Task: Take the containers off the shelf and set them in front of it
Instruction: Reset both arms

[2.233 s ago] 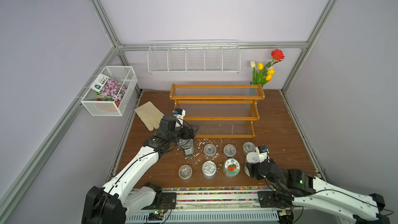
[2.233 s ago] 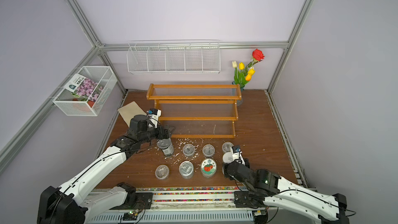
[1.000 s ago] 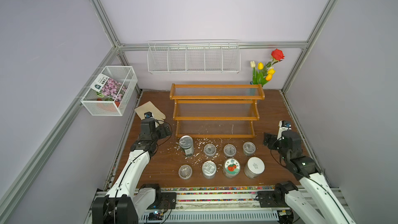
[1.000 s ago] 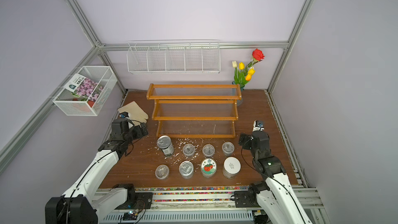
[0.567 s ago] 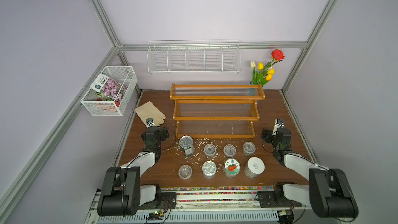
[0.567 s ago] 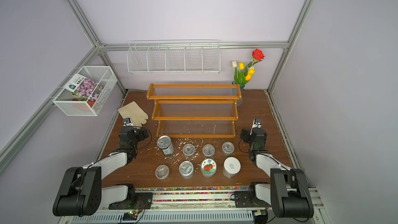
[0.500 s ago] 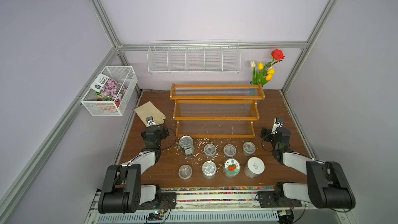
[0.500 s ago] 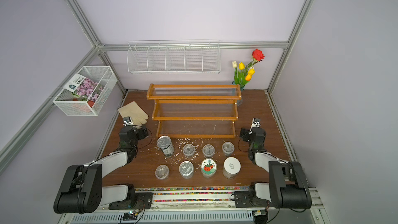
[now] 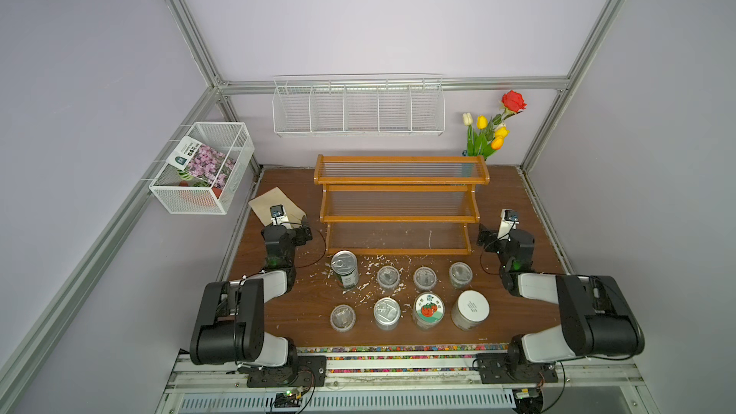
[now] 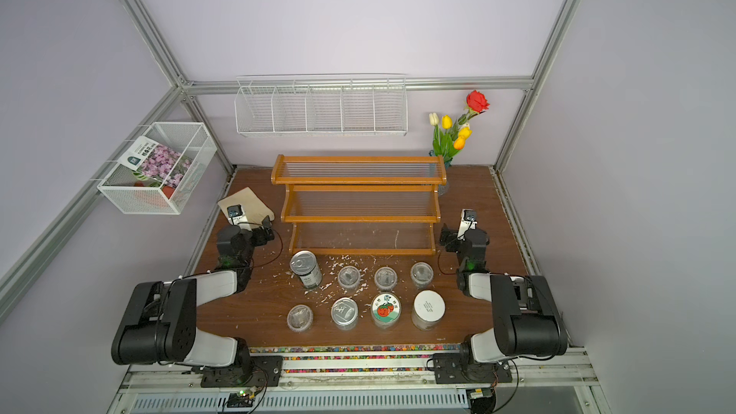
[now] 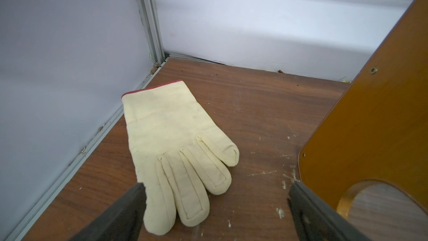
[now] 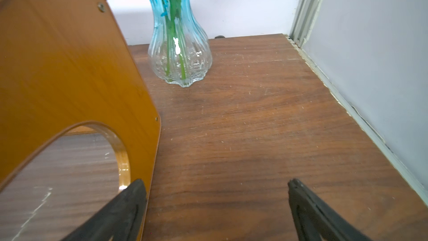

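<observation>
Before the shelf (image 9: 400, 182), both top views: eight containers (image 9: 425, 277) stand in two rows on the table (image 9: 517, 201), between the lowest tier and the table's front edge.
Left gripper (image 9: 303, 232), top views: mine sits beside the shelf's left end, touching no container.
Right gripper (image 9: 484, 237), top views: mine sits beside the shelf's right end, touching no container.
Left wrist: my jaws gape wide, empty, over a cream glove (image 11: 176, 140) near the table's left edge.
Right wrist: my jaws gape wide, empty, over the table; a blue vase (image 12: 180, 49) stands near its back edge.
</observation>
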Robot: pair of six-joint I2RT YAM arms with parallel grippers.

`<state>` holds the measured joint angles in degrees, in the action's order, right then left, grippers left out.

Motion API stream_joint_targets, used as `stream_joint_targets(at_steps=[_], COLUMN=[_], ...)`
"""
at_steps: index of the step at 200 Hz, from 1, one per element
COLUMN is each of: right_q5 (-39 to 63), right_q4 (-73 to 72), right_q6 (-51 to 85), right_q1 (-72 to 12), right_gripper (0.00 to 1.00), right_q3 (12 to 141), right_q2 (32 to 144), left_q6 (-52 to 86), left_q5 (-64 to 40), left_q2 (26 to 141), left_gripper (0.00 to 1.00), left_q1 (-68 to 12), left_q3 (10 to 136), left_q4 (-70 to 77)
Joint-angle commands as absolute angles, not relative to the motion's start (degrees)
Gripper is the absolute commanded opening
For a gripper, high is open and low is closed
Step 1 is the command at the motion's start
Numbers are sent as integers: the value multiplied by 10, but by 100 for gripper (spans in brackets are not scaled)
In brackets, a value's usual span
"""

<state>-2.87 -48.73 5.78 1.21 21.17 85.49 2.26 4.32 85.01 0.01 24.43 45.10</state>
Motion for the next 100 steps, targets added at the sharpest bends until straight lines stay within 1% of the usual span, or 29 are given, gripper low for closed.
stream_joint_targets(at_steps=[1,6,18,28,44,79,100], right_q5=[-2,-1,-4,-5,-6,-18,16], right_q4=[-576,-580,-524,-523,-572,-569,-547], right_q6=[38,39,40,37,37,40,26], right_q1=[14,15,14,14,12,12,12], right_gripper=[98,98,98,98,98,98,98], right_q3=[196,195,207,209,196,194,208], right_q2=[898,899,880,882,896,893,895], left_q6=[24,21,15,17,17,20,20], left_q5=[32,33,30,31,33,39,40], left_q2=[866,873,887,883,885,885,885], left_gripper=[99,100,99,99,100,100,99], left_q1=[4,4,4,4,4,4,4], left_q3=[210,200,187,190,190,189,189], left_q4=[530,558,597,585,588,589,589])
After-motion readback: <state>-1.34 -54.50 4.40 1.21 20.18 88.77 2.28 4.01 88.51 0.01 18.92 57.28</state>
